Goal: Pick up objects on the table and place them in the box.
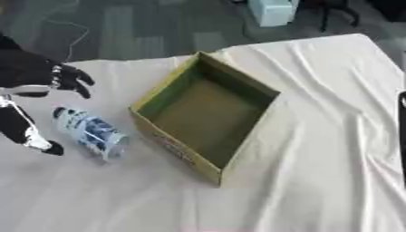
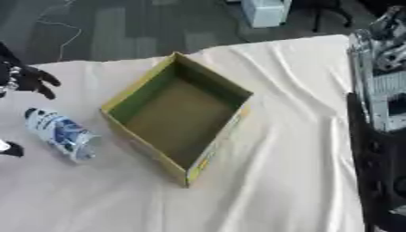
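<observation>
Fingers of the left hand (image 1: 47, 84) are spread wide and hold nothing — the hand is black with silver joints and hangs at the left edge, over the table just beyond the bottle. One dark fingertip reaches down at the near side, close to the bottle's side but apart from it; whether it touches the cloth I cannot tell.

The bottle (image 1: 89, 132) lies on its side on the cloth, between the hand and the box, near the box but not touching it. It is a small cylinder of clear plastic with a blue and white label and a dark cap at the end that points away to the left.

The box (image 1: 205, 115) is open cardboard, rectangular, with yellow-green walls outside and a dull brown-green inside. It stands askew on the table, one corner toward the camera, and nothing is visible in it.

The tablecloth (image 1: 317, 136) is white and soft, with long wrinkles.

Of the right arm (image 2: 379, 136) only black and silver metal parts show at the right edge — its fingers I cannot make out.
</observation>
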Robot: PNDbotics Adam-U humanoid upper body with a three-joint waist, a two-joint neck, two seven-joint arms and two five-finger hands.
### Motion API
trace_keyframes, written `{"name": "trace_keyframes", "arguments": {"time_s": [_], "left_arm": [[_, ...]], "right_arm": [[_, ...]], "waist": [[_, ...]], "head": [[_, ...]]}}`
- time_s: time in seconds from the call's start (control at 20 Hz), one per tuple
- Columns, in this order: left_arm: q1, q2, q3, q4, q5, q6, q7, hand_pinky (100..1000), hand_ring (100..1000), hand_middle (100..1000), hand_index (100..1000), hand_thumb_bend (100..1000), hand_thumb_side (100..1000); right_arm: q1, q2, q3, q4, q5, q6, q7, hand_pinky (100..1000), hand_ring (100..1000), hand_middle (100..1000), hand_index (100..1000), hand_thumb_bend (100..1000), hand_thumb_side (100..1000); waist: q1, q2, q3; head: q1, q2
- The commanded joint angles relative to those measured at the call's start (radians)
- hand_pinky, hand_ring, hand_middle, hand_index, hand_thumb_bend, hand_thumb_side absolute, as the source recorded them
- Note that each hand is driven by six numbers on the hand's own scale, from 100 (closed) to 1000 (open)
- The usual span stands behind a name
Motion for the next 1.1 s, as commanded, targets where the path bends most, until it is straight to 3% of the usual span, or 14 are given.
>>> {"name": "trace_keyframes", "arguments": {"time_s": [0.05,0.6,1.1], "left_arm": [[-0.025,0.008,-0.001,-0.013,0.026,-0.005,-0.015,708,810,931,871,649,559],[-0.050,-0.016,-0.023,-0.007,0.042,-0.021,-0.043,704,808,932,866,643,546],[-0.048,-0.026,-0.023,0.035,-0.014,-0.048,-0.030,718,822,918,830,629,544]], "right_arm": [[-0.027,-0.006,-0.008,-0.013,-0.008,-0.280,-0.288,385,324,445,467,100,985],[-0.038,0.001,-0.005,-0.013,-0.016,-0.280,-0.288,385,324,446,467,100,986],[-0.068,0.019,-0.006,-0.013,-0.028,-0.280,-0.288,387,325,447,467,100,984]], "waist": [[0.000,-0.009,-0.001],[-0.002,0.001,-0.005],[-0.002,0.025,-0.019]], "head": [[0.002,0.007],[-0.034,-0.008],[-0.055,-0.047]]}}
